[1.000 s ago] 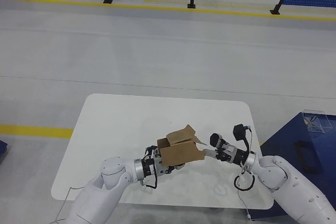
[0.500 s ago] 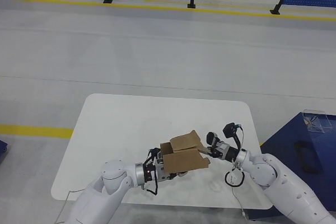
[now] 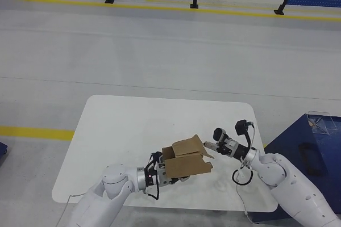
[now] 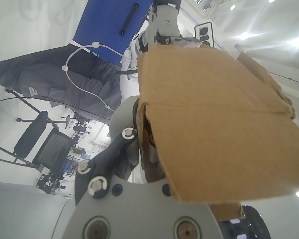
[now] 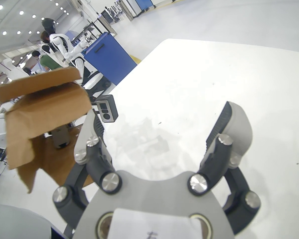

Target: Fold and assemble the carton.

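Since a second earlier, the brown corrugated cardboard carton had shifted toward the near edge of the white, smooth, round-cornered table, and the right gripper had drawn slightly toward the far edge.

The carton was a boxy shell of matt, creased board with raw cut edges, its top flaps splayed open and one flap jutting right. It sat over the near right part of the table, pinched by the left gripper, which clamped a wall on the carton's near left side. The right gripper's ribbed black pads on grey, rounded fingers were spread wide with nothing between them. One finger sat just beside the right-hand flap.

Bare tabletop stretched wide to the left and far of the carton. The near edge lay close below it, and a blue box-shaped cabinet stood just off the right edge, beside the right arm.

From the left wrist, a broad cardboard panel covered one finger of that gripper and most of the right gripper behind it. Whether the carton's base touched the table, and whether the right finger touched the flap, could not be told.
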Action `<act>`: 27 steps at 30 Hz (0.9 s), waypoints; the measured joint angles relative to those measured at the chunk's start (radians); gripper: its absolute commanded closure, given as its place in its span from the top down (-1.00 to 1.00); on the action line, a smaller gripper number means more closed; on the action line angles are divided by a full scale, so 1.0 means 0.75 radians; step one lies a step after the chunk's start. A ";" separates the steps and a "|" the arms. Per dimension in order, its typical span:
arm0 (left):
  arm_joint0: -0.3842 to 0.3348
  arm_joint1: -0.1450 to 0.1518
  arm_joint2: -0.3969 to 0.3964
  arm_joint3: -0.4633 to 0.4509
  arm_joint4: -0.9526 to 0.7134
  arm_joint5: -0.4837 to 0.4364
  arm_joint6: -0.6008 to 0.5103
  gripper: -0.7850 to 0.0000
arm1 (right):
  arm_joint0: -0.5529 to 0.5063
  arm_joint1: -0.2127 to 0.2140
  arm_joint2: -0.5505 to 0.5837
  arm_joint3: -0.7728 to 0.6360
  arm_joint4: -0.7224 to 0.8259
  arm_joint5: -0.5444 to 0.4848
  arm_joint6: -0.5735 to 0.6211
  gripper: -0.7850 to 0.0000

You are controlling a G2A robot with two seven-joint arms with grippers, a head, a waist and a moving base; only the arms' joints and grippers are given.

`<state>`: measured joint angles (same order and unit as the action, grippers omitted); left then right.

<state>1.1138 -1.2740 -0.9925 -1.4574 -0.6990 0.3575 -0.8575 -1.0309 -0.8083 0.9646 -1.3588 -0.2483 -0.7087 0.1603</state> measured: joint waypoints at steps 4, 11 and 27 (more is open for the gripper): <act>0.000 0.001 0.008 -0.001 0.037 -0.024 0.020 -1.00 | -0.066 0.018 0.056 -0.083 0.068 -0.042 0.087 1.00; 0.007 0.004 0.022 -0.024 0.126 -0.068 0.090 -1.00 | -0.088 0.001 0.024 -0.150 0.038 0.034 0.186 1.00; 0.012 0.008 0.018 -0.028 0.129 -0.077 0.094 -1.00 | -0.061 -0.036 0.040 -0.079 0.072 0.000 0.217 1.00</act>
<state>1.1226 -1.2680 -0.9788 -1.4785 -0.6021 0.3001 -0.7867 -1.0769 -0.8357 0.9948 -1.4177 -0.1945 -0.7083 0.3232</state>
